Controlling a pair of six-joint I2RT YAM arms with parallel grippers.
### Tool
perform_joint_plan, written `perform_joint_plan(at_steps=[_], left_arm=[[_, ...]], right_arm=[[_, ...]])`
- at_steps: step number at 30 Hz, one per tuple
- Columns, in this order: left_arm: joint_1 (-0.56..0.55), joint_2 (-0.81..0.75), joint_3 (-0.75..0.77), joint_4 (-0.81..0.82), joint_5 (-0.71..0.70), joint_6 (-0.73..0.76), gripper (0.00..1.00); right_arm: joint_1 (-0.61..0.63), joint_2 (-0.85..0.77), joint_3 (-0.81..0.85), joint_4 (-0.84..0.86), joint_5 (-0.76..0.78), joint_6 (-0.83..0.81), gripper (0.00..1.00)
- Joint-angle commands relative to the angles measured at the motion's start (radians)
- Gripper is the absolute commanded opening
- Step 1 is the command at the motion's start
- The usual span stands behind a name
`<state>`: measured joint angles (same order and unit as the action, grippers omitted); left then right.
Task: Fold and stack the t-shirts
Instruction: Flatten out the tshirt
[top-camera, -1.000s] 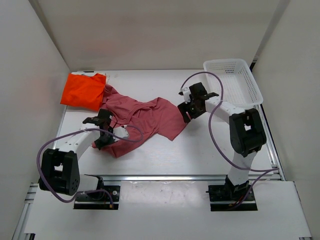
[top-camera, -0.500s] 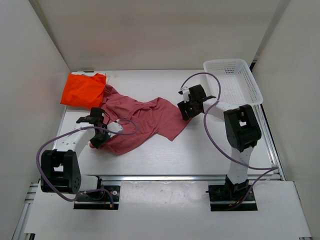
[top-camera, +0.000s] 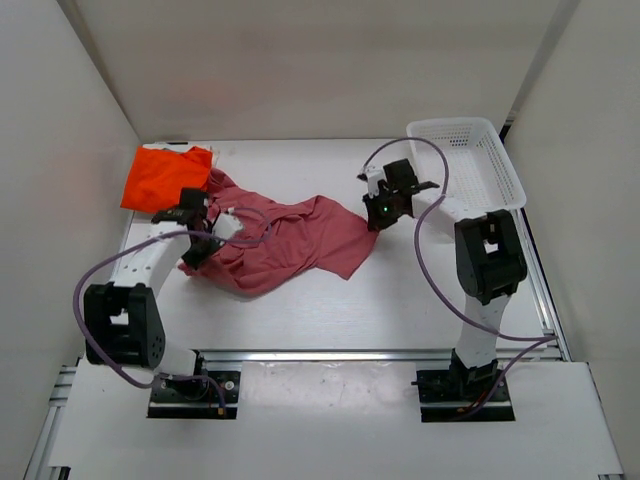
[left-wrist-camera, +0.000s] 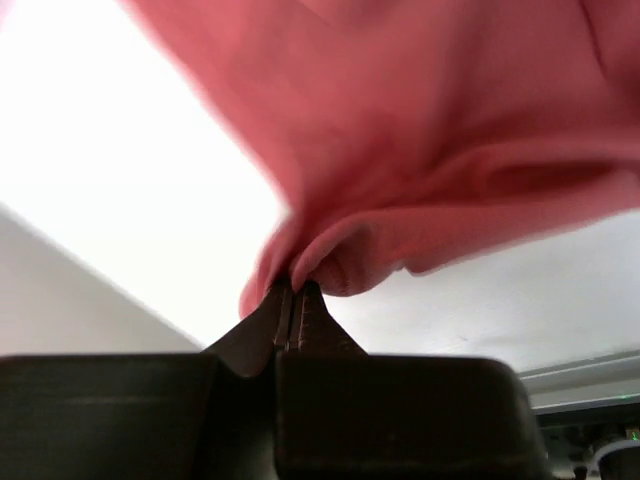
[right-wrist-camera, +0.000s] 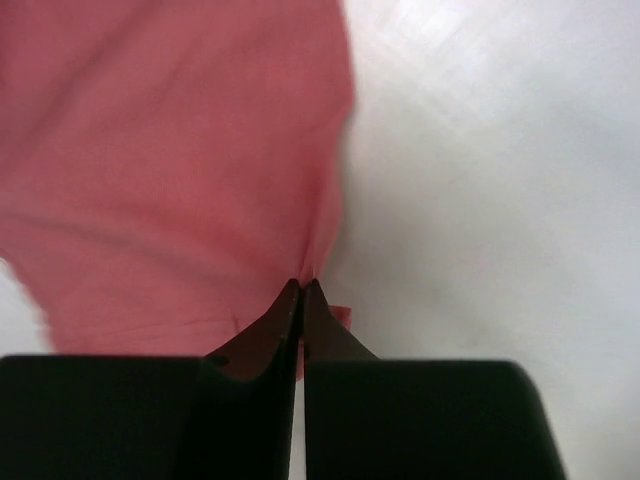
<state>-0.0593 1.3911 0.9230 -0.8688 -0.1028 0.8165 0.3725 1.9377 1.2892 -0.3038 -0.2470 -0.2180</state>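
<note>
A pinkish-red t-shirt (top-camera: 285, 240) lies crumpled across the middle of the white table. My left gripper (top-camera: 197, 243) is shut on its left side, and the left wrist view shows the cloth (left-wrist-camera: 430, 130) bunched at the closed fingertips (left-wrist-camera: 295, 290). At the shirt's right edge my right gripper (top-camera: 372, 217) is shut, the red cloth (right-wrist-camera: 170, 170) pinched between its tips (right-wrist-camera: 303, 286). An orange t-shirt (top-camera: 168, 178) lies folded at the back left. Under its back edge a strip of white cloth (top-camera: 180, 147) shows.
A white mesh basket (top-camera: 465, 165) stands at the back right corner. White walls close the table in on the left, back and right. Purple cables loop off both arms. The aluminium rail (top-camera: 330, 355) runs along the near edge.
My right gripper has closed on the shirt's right edge and moved slightly toward the back. My left gripper, still shut on the cloth, has moved toward the back left, dragging the shirt's lower left part along.
</note>
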Motion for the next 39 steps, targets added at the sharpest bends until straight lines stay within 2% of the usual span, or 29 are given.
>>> perform_joint_plan(at_steps=[1,2,3,4,6,8,10,12,15,21,26,27,29,33,36,39], left_arm=[[-0.053,0.115,0.3,0.091,-0.124,-0.129,0.0],[-0.053,0.147,0.485,0.103,-0.179,-0.196,0.0],[-0.047,0.205,0.587,0.128,-0.196,-0.279,0.0],[-0.024,0.257,0.795,0.155,-0.204,-0.321,0.0],[0.021,0.302,1.142,0.2,-0.147,-0.455,0.0],[0.036,0.309,1.224,0.302,-0.133,-0.465,0.0],[0.003,0.272,1.173,0.385,-0.167,-0.386,0.0],[-0.042,0.235,1.041,0.407,-0.193,-0.294,0.0],[-0.06,0.159,0.868,0.399,-0.149,-0.271,0.0],[-0.073,0.031,0.491,0.357,-0.147,-0.18,0.0],[-0.119,-0.116,0.112,0.295,-0.163,-0.102,0.0],[-0.137,-0.148,0.078,0.266,-0.164,-0.097,0.0],[-0.154,-0.191,-0.045,0.223,-0.15,-0.091,0.0],[-0.143,-0.296,-0.147,0.116,-0.103,-0.083,0.0],[-0.114,-0.351,-0.196,0.059,-0.075,-0.048,0.0],[-0.091,-0.38,-0.234,0.047,-0.081,-0.02,0.0]], right_arm=[[-0.055,-0.049,0.303,0.011,-0.042,0.078,0.0],[-0.078,-0.052,0.364,0.031,-0.003,0.098,0.01],[-0.092,-0.048,0.484,0.061,0.064,0.135,0.0],[-0.107,-0.034,0.619,0.072,0.101,0.135,0.0],[-0.135,-0.01,0.794,0.074,0.208,0.135,0.0],[-0.177,0.015,0.979,0.043,0.207,0.154,0.0],[-0.185,0.018,1.033,0.008,0.184,0.141,0.0],[-0.191,-0.008,0.995,-0.026,0.151,0.138,0.0],[-0.19,-0.094,0.804,-0.038,0.117,0.118,0.0],[-0.17,-0.411,0.237,-0.023,0.097,0.066,0.0],[-0.077,-0.627,-0.123,-0.084,0.075,0.042,0.0],[-0.058,-0.681,-0.189,-0.098,0.065,0.061,0.0],[-0.029,-0.739,-0.259,-0.164,0.008,0.083,0.0],[0.051,-0.832,-0.364,-0.274,0.009,0.141,0.0],[-0.012,-0.855,-0.384,-0.291,-0.052,0.135,0.0],[-0.023,-0.827,-0.378,-0.32,-0.08,0.14,0.0]])
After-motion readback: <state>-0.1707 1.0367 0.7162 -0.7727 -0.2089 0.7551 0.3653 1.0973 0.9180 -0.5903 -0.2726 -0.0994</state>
